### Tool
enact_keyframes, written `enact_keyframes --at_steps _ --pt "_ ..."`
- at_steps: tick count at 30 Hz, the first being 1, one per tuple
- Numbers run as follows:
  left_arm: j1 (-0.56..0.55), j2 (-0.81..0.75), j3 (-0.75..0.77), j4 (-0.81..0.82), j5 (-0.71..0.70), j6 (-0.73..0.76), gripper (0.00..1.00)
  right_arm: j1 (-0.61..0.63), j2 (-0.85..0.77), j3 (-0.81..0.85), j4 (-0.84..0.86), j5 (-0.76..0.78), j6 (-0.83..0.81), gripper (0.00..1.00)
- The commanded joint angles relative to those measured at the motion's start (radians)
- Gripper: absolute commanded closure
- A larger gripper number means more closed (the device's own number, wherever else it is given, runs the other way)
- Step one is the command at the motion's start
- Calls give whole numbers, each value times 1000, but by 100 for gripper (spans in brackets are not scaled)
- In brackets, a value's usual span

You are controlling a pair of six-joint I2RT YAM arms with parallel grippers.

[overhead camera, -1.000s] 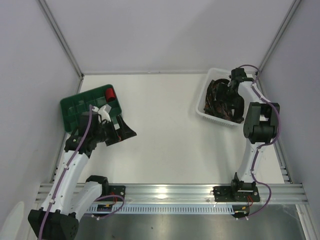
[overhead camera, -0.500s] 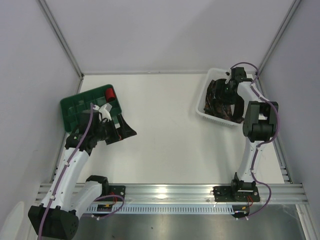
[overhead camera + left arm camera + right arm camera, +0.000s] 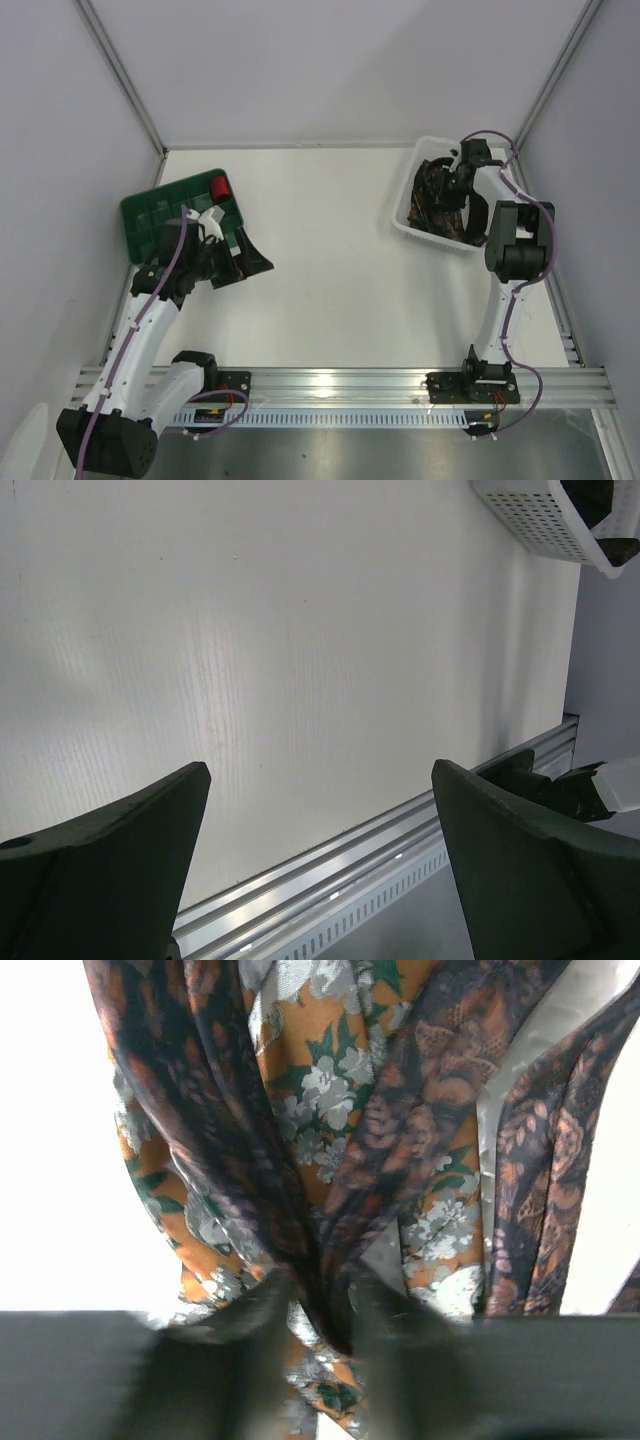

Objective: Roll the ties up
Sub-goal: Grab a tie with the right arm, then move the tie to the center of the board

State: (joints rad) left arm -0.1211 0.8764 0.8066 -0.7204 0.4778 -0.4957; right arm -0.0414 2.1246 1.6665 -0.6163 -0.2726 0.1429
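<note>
The ties (image 3: 435,195) heaped in the white basket (image 3: 425,236)
We see dark, orange-floral fabric; only the right wrist view shows the right end effector (image 3: 318,1325) pinching a fold, while the left end effector (image 3: 320,775) gapes open.

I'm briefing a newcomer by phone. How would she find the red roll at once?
Look to the table's left side, where a green tray sits. The red roll lies in the tray's far right corner. It is the only red thing there; the ties are dark, patterned, and lie in the white basket opposite.
</note>
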Motion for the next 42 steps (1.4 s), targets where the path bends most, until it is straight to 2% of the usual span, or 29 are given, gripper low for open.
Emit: enact_keyframes --at_steps 1,3,4,10,13,17,21,26,32,37,39,42 --pt "11 -7 45 18 12 14 0 -3 17 105 -35 22 58 78" --pt "11 -7 48 21 10 9 0 -5 8 172 -84 61 96 98" --pt "11 -8 48 22 12 2 0 -5 -5 199 -101 64 131 100" --pt "11 -22 45 58 41 -38 0 -14 -95 383 -249 78 291 100" --pt "8 -53 52 72 42 -50 0 -37 -202 359 -237 33 404 100" --pt "9 -89 69 47 35 -41 0 -74 -337 280 -140 -151 542 100" --pt "9 -131 77 26 33 -50 0 -66 -436 268 -108 -229 613 100" --pt "9 -162 97 12 48 -55 0 -15 -531 303 -50 -281 675 100" --pt "9 -178 123 21 65 -66 0 38 -615 346 50 -388 868 100" --pt "9 -200 141 50 70 -95 0 178 -600 551 0 -515 847 100" --pt "9 -212 147 62 65 -109 0 234 -611 613 32 -554 850 100" --pt "9 -223 148 81 73 -136 0 291 -655 616 119 -574 905 100"
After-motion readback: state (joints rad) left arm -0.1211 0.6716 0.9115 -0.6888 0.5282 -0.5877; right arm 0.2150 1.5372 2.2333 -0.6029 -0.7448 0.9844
